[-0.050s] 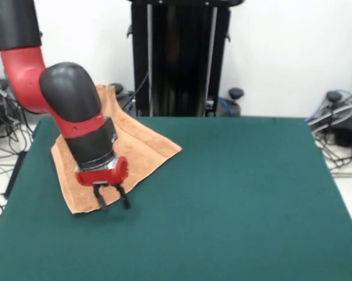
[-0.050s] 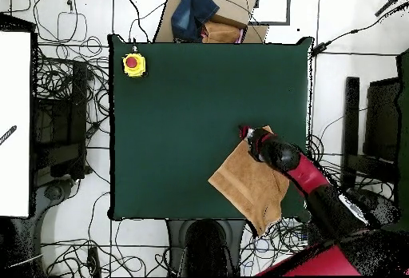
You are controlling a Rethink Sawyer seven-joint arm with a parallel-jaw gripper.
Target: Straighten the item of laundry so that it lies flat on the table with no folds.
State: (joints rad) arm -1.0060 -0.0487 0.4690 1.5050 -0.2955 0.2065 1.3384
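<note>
green surface (image 1: 234,193) wide, mostly bare. red-black arm (image 1: 76,111) leans over towel. orange-tan towel (image 1: 137,146) near surface corner beside pedestal, one part hanging over surface edge, creased, not flat. yellow box with red button (image 2: 133,65) at opposite corner. jaws fully open at towel's inner corner, gripper (image 1: 112,199) holding nothing visible.

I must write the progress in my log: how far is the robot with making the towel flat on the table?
Done: little. The towel lies at a corner of the table, and in the overhead view one end hangs past the table edge. In hand: the gripper is low at the towel's front edge, fingers fully open, gripping nothing clearly. Left: bring the whole towel onto the table and smooth any folds.
</note>
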